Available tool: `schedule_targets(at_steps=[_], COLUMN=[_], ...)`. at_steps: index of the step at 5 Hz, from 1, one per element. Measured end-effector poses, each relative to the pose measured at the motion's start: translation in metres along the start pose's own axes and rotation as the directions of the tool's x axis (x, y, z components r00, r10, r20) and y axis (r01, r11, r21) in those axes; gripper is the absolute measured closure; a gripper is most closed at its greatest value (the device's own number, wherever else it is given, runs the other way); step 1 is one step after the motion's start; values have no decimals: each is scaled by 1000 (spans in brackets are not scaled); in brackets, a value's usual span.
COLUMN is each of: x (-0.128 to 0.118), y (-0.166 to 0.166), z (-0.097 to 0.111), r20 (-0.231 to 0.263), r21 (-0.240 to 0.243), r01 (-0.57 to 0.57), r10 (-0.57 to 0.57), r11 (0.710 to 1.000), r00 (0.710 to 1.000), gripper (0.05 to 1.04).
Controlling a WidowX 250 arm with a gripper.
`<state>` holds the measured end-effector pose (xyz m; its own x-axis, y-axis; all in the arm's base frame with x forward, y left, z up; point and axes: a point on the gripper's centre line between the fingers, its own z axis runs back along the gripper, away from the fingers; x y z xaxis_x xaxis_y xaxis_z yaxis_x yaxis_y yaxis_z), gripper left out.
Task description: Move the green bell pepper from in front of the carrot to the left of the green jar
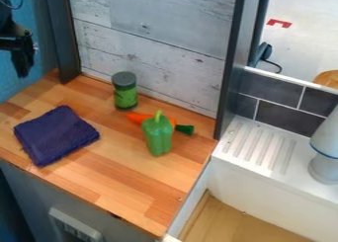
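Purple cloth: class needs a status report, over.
Gripper upper left, apart from cloth. Cloth folded, on wooden counter. Nothing on top; green pepper, carrot, jar off to its right.

Bright, even light; slightly soft, perhaps blurred.

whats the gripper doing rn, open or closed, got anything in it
Gripper: can't tell if it's open or closed; no held object visible, hanging at the upper left, apart from the folded cloth.

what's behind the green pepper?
A carrot: orange end out one side of the pepper, green end out the other. Its middle is covered, so I can't tell what else is there.
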<state>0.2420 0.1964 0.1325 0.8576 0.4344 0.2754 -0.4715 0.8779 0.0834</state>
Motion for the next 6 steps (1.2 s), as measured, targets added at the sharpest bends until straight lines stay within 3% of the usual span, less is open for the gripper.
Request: schedule_targets(at_steps=[1, 2, 3, 4, 6], x=[-4, -11, -20, -31, -32], y=[-2, -46, -81, -118, -171], z=[-6, -4, 5, 0, -30], r20=[-27, -94, -112, -100, -72], r21=[-9, -164, -240, -261, -229], r01=[-2, -24, -5, 71, 220], r10=[2, 9, -23, -100, -242], r11=[1000, 986, 971, 963, 948], r00=[1000, 996, 993, 990, 968], gripper=[83, 83, 83, 83, 83])
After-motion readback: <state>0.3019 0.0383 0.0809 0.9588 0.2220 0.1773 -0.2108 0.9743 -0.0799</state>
